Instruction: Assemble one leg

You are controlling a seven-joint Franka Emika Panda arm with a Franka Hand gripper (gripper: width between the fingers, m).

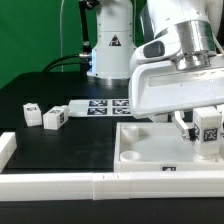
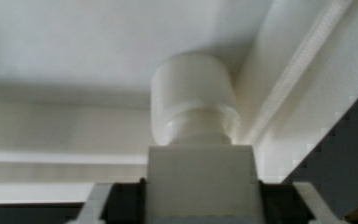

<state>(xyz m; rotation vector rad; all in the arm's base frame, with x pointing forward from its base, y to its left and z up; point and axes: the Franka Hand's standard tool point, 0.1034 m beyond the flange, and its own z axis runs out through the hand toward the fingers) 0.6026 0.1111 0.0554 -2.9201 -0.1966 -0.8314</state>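
My gripper (image 1: 205, 138) is at the exterior view's right, low over the large white panel (image 1: 150, 148). It is shut on a leg (image 1: 209, 124), a chunky white block with a black-and-white tag. In the wrist view the leg (image 2: 197, 110) runs out from between my fingers (image 2: 119, 196), round end toward the panel (image 2: 69, 60), next to a raised edge. I cannot tell whether that end touches the panel. Two more legs (image 1: 30, 113) (image 1: 53, 118) lie on the black table at the exterior view's left.
The marker board (image 1: 100, 105) lies flat behind the loose legs. A long white rail (image 1: 100, 186) runs along the front, with a white block (image 1: 5, 148) at its left end. The arm's base (image 1: 108, 50) stands at the back.
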